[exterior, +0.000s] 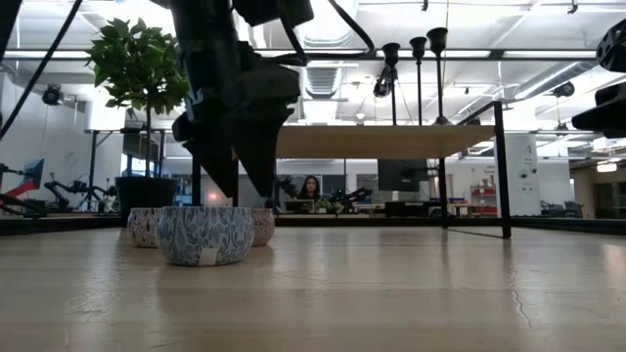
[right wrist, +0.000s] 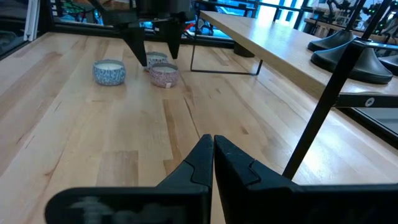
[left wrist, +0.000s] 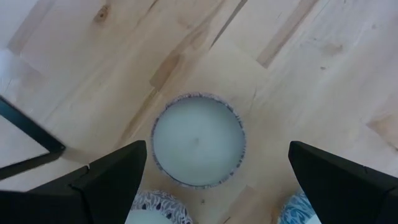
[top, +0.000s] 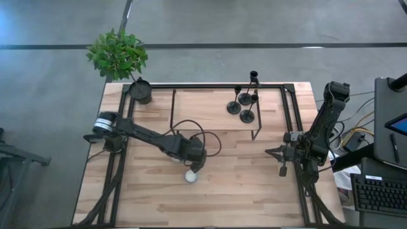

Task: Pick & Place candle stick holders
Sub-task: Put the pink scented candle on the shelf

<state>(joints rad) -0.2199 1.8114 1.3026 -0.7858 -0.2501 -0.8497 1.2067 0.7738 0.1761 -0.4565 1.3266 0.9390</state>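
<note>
High view: left hand (top: 193,166) is poised over the candle cluster mid-table, fingers spread wide, nothing gripped. One white candle (top: 190,176) is seen just beside it on the near side; the others are hidden under the arm.

Left wrist view confirms it: a tealight (left wrist: 198,139) is centred between the two spread fingers (left wrist: 112,180), with the rims of two more candles showing close to the fingertips. The hand appears lined up for a straddle grasp on a candle, not on a holder, which does not match the task wording.

Candle stick holders (top: 245,102) are grouped well away from the left hand, up on the raised shelf (top: 203,108) at the far side of the table (top: 254,191). Three black stems are seen upright, disc bases close together, untouched. In the low view they are seen standing above the shelf edge (exterior: 419,47). Probably parked there as the pick source or the final spot; which one cannot be told.

Right hand (top: 282,160) is clenched shut, empty, held at the right table edge, well clear of both candles and holders. It is judged to be waiting, kept out of the left arm's workspace.

Plant pot (top: 140,91) sits at the far left corner, not involved.
</note>
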